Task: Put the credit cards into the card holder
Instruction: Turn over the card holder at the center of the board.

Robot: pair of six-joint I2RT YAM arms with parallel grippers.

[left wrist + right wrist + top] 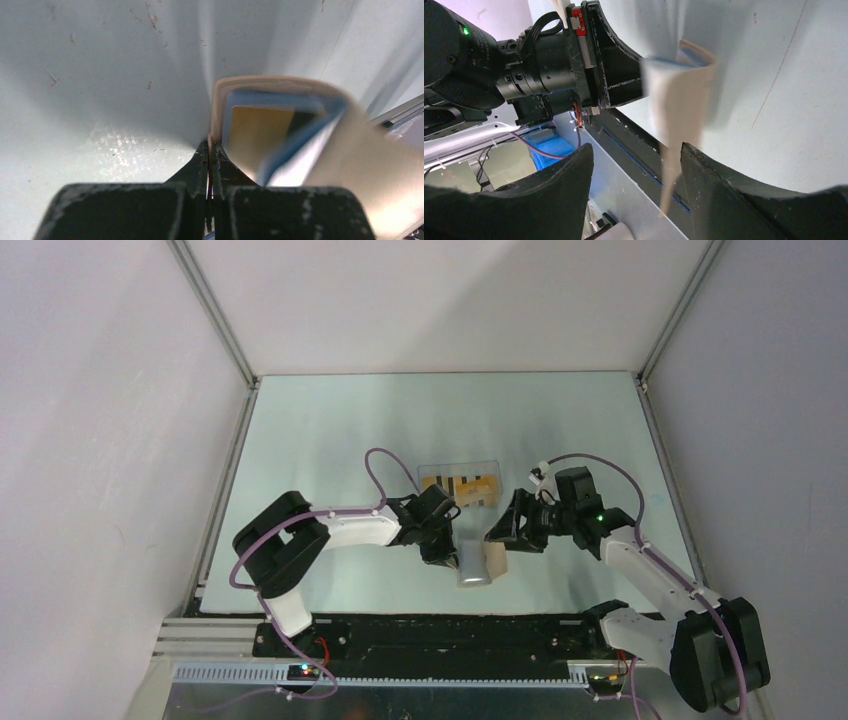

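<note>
The tan card holder [483, 565] hangs between the two arms near the table's front edge. My left gripper [211, 145] is shut on one thin flap of it. In the left wrist view the card holder [350, 155] gapes open, showing blue inner panels and an orange-yellow credit card [257, 131] tucked inside. My right gripper [635, 148] is open, and the card holder's [684, 100] other flap hangs between its fingers, close to the right finger [704, 170]. More credit cards [468, 487] lie behind the grippers.
A clear plastic tray [432, 473] holds the loose cards at mid-table. The metal rail and black base strip [440, 630] run just below the card holder. White walls enclose the table on the left, right and back.
</note>
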